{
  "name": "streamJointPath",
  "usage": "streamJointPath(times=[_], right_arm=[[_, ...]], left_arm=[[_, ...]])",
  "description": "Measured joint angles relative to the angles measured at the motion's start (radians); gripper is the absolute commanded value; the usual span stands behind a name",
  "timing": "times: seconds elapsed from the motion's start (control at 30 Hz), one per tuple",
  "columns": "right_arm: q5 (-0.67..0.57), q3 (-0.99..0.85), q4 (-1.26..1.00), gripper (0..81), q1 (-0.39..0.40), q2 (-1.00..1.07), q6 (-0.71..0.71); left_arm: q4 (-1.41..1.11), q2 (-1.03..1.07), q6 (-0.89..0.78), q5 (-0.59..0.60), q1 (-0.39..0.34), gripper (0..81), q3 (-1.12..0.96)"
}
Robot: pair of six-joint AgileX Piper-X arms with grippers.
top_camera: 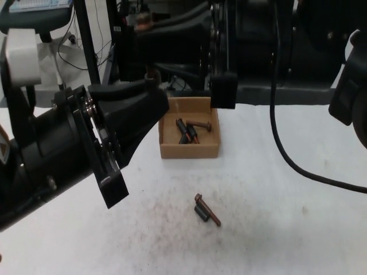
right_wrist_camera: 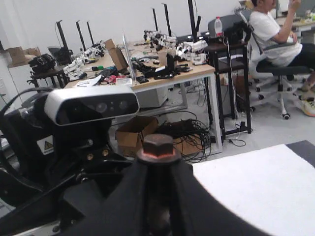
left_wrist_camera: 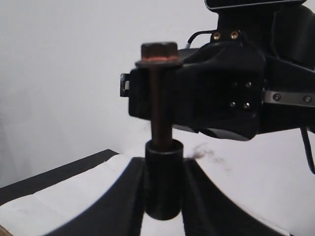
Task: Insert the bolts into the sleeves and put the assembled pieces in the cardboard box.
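The left gripper (left_wrist_camera: 163, 169) had its fingers closed on a black sleeve (left_wrist_camera: 162, 194), held upright in the air. The right gripper (right_wrist_camera: 157, 169) pinched a bolt (left_wrist_camera: 158, 93) just under its head, with the shank's tip inside the sleeve's mouth. To seat it well, the right arm likely needed to line the shank up with the bore and press straight down while the left arm braced; a tilt could jam it. The cardboard box (top_camera: 189, 150) sat farther back on the bench (top_camera: 281, 223) with assembled pieces (top_camera: 188, 130) inside. A loose bolt (top_camera: 210, 211) and a spare sleeve (top_camera: 200, 213) lay touching, nearer the arms.
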Motion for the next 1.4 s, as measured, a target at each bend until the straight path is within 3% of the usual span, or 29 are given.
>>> streamJointPath(times=[0.1, 0.17, 0.67, 0.93, 1.0, 1.03, 1.17, 1.4], right_arm=[[0.002, 0.000, 0.033, 42.0, 0.000, 0.000, 0.000], [0.005, 0.000, 0.046, 50.8, 0.000, 0.000, 0.000], [0.008, 0.000, 0.030, 51.0, 0.000, 0.000, 0.000], [0.007, 0.000, -0.157, 51.0, 0.000, -0.014, 0.083], [0.007, 0.000, -0.190, 48.3, 0.000, -0.014, 0.115], [0.011, 0.000, -0.200, 42.6, 0.000, -0.014, 0.131], [0.039, 0.000, -0.199, 0.7, -0.011, -0.017, 0.177], [0.044, 0.000, -0.182, 0.8, -0.068, -0.017, 0.243]], left_arm=[[-0.002, 0.000, -0.001, 0.000, 0.000, 0.3, 0.000], [-0.006, 0.000, -0.001, 0.000, 0.000, 0.3, 0.000], [-0.006, 0.000, -0.001, 0.000, 0.047, 0.3, 0.000], [0.062, 0.000, -0.001, 0.006, 0.069, 0.3, 0.000], [0.089, 0.000, -0.001, 0.007, 0.069, 0.3, 0.000], [0.109, 0.000, -0.001, 0.007, 0.069, 0.3, 0.000], [0.225, 0.003, -0.022, 0.007, 0.069, 0.3, 0.000], [0.331, 0.125, -0.029, 0.007, 0.071, 0.3, -0.096]])
